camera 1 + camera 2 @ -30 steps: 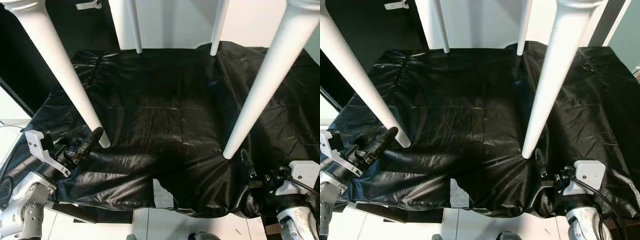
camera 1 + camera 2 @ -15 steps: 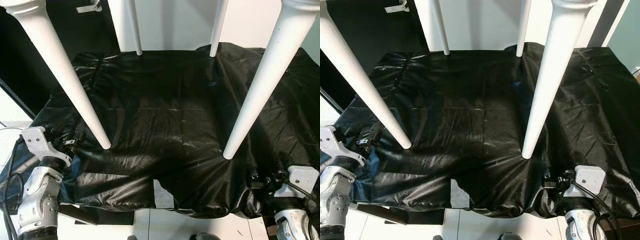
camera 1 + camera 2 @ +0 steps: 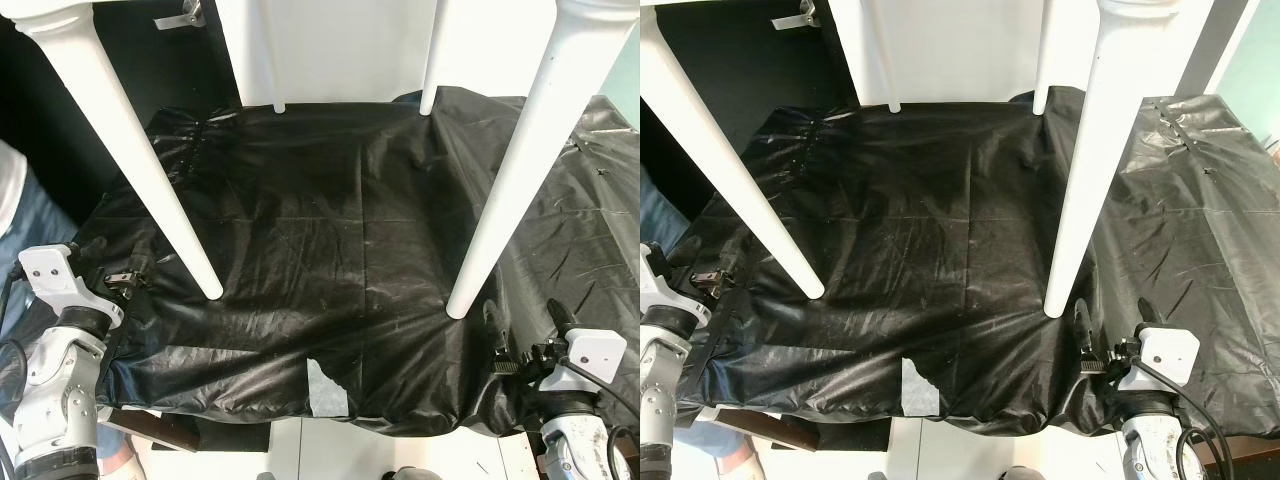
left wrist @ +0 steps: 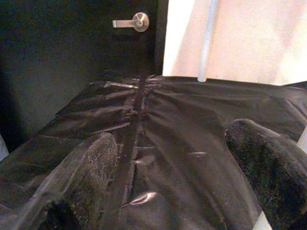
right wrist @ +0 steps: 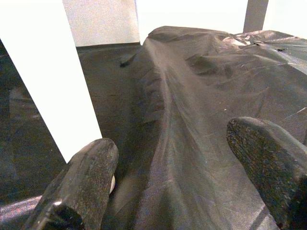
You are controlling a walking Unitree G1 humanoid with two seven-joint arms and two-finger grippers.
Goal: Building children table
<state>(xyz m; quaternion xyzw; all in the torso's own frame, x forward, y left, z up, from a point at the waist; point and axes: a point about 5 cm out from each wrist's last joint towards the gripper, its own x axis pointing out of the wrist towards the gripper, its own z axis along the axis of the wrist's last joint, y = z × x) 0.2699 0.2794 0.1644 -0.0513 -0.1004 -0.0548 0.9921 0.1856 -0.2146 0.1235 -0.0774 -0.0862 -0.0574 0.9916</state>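
Hovering at the near edge of the black sheet (image 3: pixel 330 250), my left gripper (image 3: pixel 118 278) and right gripper (image 3: pixel 525 330) both gape wide, holding nothing. Beyond them the white table stands on the sheet: two near legs (image 3: pixel 490 180), two far legs (image 3: pixel 270 60) (all four seem fitted), so assembly looks essentially finished, perhaps only checking remains.

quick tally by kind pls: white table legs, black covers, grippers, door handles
white table legs: 4 (near left, near right, far left, far right)
black plastic cover: 1
grippers: 2 (left gripper, right gripper), both open and empty
door handle: 1
total: 8
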